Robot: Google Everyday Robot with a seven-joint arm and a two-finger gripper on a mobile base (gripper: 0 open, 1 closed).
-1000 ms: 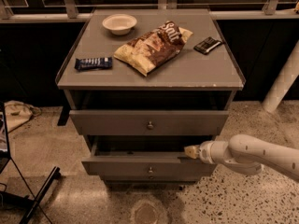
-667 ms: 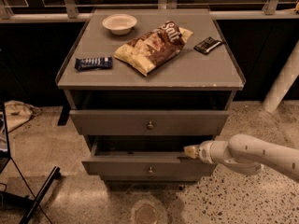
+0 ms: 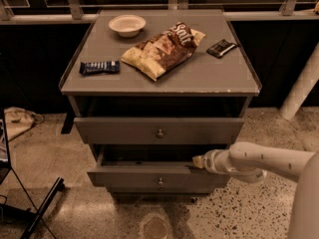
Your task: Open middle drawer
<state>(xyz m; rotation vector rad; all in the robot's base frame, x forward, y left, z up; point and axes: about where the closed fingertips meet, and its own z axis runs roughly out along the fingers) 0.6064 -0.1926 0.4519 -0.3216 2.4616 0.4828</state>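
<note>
The grey cabinet (image 3: 159,78) shows two drawer fronts, each with a small round knob. The upper front (image 3: 119,131) sits slightly out under the tabletop. The lower one, the middle drawer (image 3: 129,177), is pulled out partway, with its dark inside showing above its front and its knob (image 3: 160,181) at centre. My gripper (image 3: 198,162) reaches in from the right on a white arm (image 3: 259,161) and rests at the top edge of the middle drawer's front, right of centre. A third drawer below is mostly hidden.
On the cabinet top lie a white bowl (image 3: 127,25), a chip bag (image 3: 162,49), a dark blue snack bar (image 3: 99,67) and a black packet (image 3: 221,48). A black stand leg (image 3: 42,208) is on the floor at left. A white post (image 3: 301,88) stands at right.
</note>
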